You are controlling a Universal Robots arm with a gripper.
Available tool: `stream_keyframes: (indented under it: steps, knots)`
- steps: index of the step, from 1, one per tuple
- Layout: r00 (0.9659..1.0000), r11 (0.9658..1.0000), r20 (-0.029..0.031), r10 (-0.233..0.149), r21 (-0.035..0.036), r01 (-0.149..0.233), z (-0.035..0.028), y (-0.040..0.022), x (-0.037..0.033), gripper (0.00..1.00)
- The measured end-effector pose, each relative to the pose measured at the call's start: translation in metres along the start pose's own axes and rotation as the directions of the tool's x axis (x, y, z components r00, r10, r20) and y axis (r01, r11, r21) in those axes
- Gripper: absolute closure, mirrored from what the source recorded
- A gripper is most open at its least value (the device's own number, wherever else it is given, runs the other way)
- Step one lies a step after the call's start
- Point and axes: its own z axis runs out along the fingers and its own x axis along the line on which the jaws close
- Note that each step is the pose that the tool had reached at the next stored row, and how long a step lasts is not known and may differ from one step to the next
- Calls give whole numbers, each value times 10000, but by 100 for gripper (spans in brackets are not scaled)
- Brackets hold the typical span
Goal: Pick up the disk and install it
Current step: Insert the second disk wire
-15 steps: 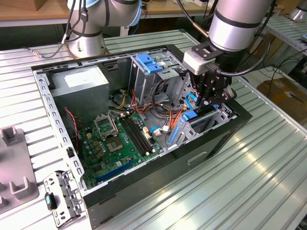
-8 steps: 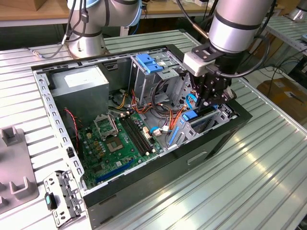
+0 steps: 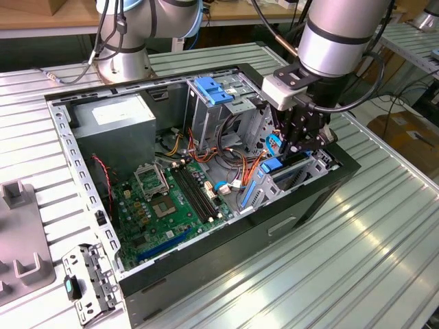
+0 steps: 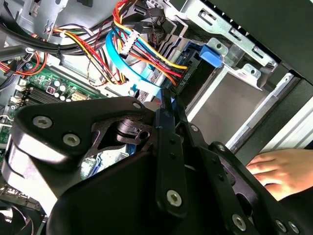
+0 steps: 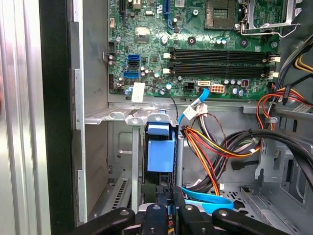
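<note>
My arm point(image 3: 336, 34): silver-grey tube, black cables alongside, pale grey wrist block; my gripper point(image 3: 300, 130): black linkage plates fastened by silver screws

Robotics lab/workshop: open black desktop PC case point(image 3: 206, 226) w/ green motherboard point(image 3: 171, 199) on ribbed aluminium-profile workbench point(image 3: 357, 253), grey robot arm base point(image 3: 127, 41) bolted at its far edge, wooden benches behind.
</note>
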Motion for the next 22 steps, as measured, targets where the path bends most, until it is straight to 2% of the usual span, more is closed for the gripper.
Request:
stream_keyframes:
  steps: [11, 12, 13, 16, 18, 19, 21, 22]
  knots:
    - [10000, 10000, 3, 0, 1, 0, 1, 0, 0, 83]
    - [10000, 10000, 2, 0, 0, 0, -6, -1, 1, 76]
    - [10000, 10000, 0, 0, 0, 0, -15, -2, 1, 76]
    - [10000, 10000, 1, 0, 0, 0, -71, -9, 3, 76]
    - [10000, 10000, 0, 0, 0, 0, -175, -22, 7, 76]
    - [10000, 10000, 1, 0, 0, 0, -204, -25, 8, 76]
    - [10000, 10000, 0, 0, 0, 0, -250, -31, 10, 76]
    - [10000, 10000, 3, 1, 0, -1, -250, -31, 10, 76]
